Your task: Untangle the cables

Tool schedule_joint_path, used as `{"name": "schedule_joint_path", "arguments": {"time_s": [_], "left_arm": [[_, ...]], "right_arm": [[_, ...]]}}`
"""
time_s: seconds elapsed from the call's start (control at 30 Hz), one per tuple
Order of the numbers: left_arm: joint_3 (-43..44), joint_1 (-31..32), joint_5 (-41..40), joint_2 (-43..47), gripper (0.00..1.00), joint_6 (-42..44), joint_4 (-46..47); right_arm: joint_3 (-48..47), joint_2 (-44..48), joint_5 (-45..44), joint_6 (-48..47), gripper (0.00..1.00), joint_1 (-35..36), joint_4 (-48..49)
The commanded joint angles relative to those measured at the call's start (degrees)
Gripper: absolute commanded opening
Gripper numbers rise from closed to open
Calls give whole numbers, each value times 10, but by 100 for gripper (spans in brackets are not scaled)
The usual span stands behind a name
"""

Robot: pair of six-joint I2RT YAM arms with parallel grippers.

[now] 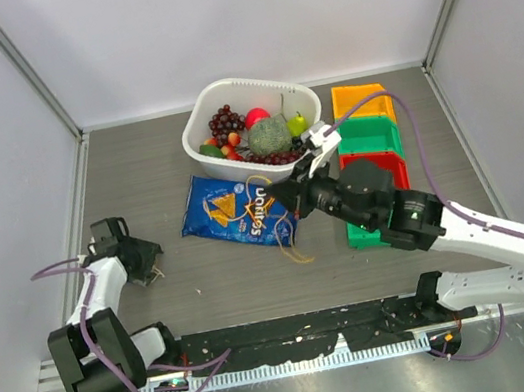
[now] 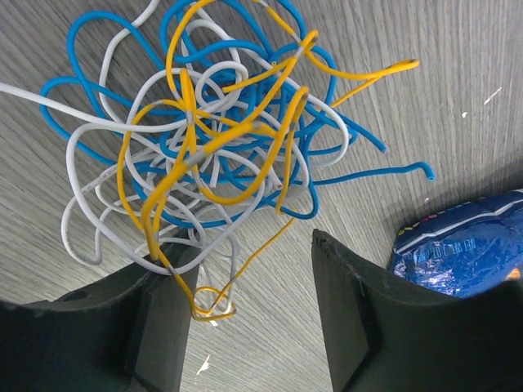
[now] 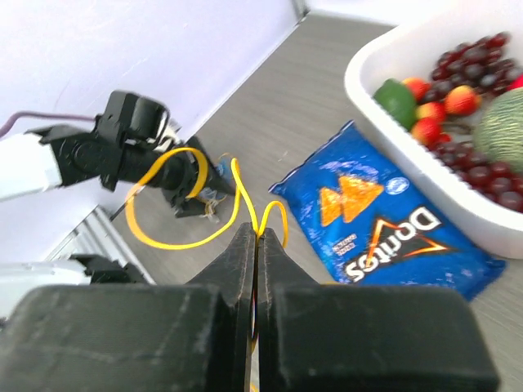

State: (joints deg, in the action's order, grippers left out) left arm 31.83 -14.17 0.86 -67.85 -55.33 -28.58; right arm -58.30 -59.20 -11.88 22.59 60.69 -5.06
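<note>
Cable tangle [image 2: 212, 147]: found just ahead of the left gripper [image 2: 245, 255], the nearer arm, jaws parted. Yellow cable [image 3: 176, 245]: pinched in the closed right gripper [image 3: 257, 237], well apart.

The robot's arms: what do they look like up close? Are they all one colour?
No. The left arm and right arm have smooth white shells between chunky black joints, with a purple cable looping alongside each. The left claw and right claw are each two flat, matte black fingers.
</note>
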Motion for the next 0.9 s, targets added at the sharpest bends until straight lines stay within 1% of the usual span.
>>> {"name": "schedule_joint_path", "arguments": {"time_s": [0.0,0.03,0.1,0.17,0.23,0.3,0.4,0.53,0.67,0.87], "left_arm": [[0,-4,12,33,63,12,7],[1,-3,21,44,65,16,9],[1,-3,44,67,72,20,16],[-1,-3,83,90,78,24,33],[8,-2,109,101,80,29,30],[19,-3,127,105,81,40,18],[35,-2,146,111,81,65,6],[38,-2,192,132,82,89,19],[32,-2,221,152,84,93,41],[45,1,243,155,87,99,45]], "right_arm": [[-63,22,-107,-30,1,-12,-73],[-75,22,-112,-32,1,-24,-92],[-88,29,-129,-33,1,-45,-115],[-102,37,-148,-34,1,-74,-137],[-110,47,-150,-33,1,-112,-153],[-122,52,-148,-27,1,-145,-177],[-131,62,-150,-28,1,-173,-222],[-111,101,-174,-44,1,-175,-263],[-78,129,-232,-43,1,-184,-283],[-95,83,-206,-23,1,-226,-290]]}}
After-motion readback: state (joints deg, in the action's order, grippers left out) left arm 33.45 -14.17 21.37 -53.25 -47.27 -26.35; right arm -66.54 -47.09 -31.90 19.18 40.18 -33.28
